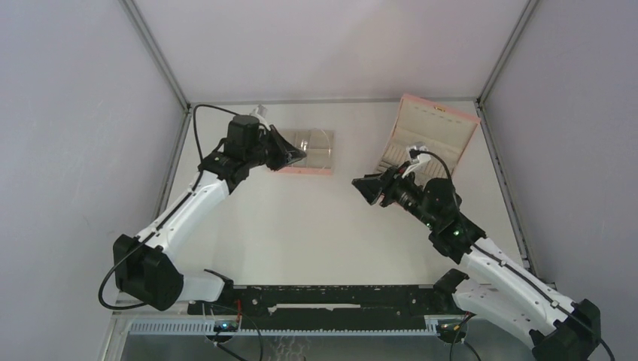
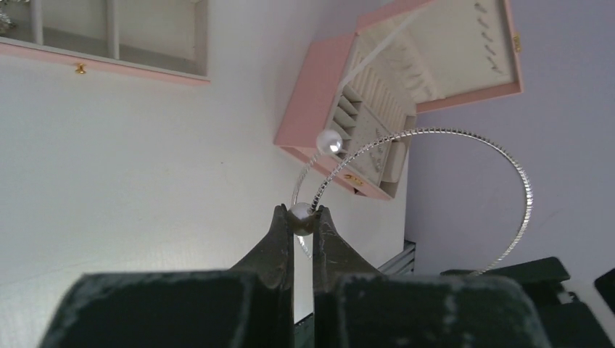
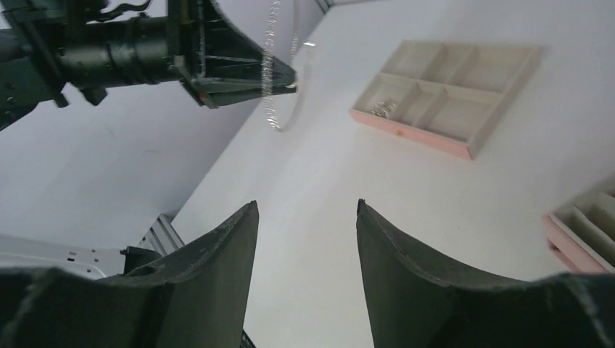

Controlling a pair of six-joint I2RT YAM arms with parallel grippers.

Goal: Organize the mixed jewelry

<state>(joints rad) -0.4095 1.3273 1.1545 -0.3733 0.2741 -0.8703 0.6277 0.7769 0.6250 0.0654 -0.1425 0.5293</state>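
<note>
One white table (image 1: 316, 226), grey walls (image 1: 75, 113); left tool (image 2: 303, 217) pinches hoop (image 2: 442, 130), right tool (image 3: 306, 206) gapes.

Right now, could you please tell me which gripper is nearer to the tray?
Left. The left gripper, shut on a hoop, hangs by the tray's left end; the right gripper, open, sits off to the tray's right, nearer the pink box.

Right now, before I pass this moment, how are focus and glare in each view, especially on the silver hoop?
Left wrist: the hoop is crisp, a bright glint on its pearl bead; the left gripper pinching it is dark and soft-edged. Right wrist: its own fingers are dark and blurred, the tray blurred too. Top external: flat, even light, the hoop barely visible.
</note>
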